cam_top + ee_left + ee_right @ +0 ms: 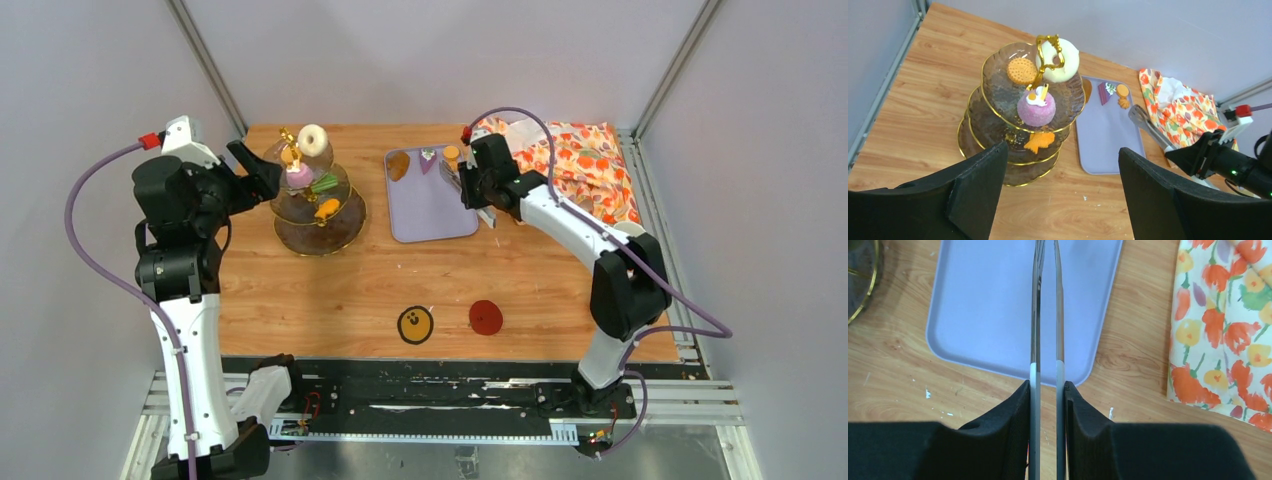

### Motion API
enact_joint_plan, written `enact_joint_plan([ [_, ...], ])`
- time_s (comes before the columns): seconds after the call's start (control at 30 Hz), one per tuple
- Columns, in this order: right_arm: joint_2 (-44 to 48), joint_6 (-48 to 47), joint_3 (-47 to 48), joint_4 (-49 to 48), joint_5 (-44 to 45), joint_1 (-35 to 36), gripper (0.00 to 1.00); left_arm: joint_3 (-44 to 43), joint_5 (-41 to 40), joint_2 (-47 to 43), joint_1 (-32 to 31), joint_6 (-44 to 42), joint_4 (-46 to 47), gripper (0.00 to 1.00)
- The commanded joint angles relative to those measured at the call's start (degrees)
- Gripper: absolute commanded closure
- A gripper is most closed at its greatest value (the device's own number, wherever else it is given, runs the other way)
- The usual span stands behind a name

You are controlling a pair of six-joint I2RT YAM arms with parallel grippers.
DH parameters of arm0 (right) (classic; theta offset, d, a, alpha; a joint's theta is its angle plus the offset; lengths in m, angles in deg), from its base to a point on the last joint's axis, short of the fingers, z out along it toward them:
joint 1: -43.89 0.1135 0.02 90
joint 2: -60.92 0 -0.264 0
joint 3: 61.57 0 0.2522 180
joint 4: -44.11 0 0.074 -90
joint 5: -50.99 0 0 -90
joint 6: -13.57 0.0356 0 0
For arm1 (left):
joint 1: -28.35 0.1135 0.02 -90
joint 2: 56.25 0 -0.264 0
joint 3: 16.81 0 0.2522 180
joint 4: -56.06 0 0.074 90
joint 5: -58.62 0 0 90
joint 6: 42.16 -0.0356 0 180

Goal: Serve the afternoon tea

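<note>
The three-tier glass stand (345,222) (979,131) stands at the table's back left. It carries a white donut (313,139) (1063,60), an orange biscuit (1021,70), a purple cake (1036,109) and an orange pastry (1040,141). My left gripper (255,165) (1063,160) hangs open just left of the stand, holding nothing. A purple cake slice (428,158) (1106,91) and orange biscuits (451,154) (1122,90) lie at the lilac tray's far end. My right gripper (472,192) (1047,385) is shut on the metal tongs (1047,315) (1148,125), which point over the tray. Two flat discs lie near the front.
The lilac tray (430,215) (983,300) lies mid-table between the stand and a floral cloth (585,165) (1228,315) at the back right. A brown biscuit (398,165) rests on the tray's left far corner. Grey walls close in on both sides.
</note>
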Motion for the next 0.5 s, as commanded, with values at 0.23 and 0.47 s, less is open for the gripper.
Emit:
enact_joint_plan([
  [0.23, -10.68, 4.45, 6.66, 2.38, 0.93, 1.07, 0.69, -1.81, 0.5, 0.1, -0.3, -0.08, 0.45, 0.15],
  [0.47, -13.89, 5.96, 9.71, 1.63, 2.05, 2.22, 0.63, -1.73, 0.36, 0.6, -0.33, -0.43, 0.42, 0.15],
])
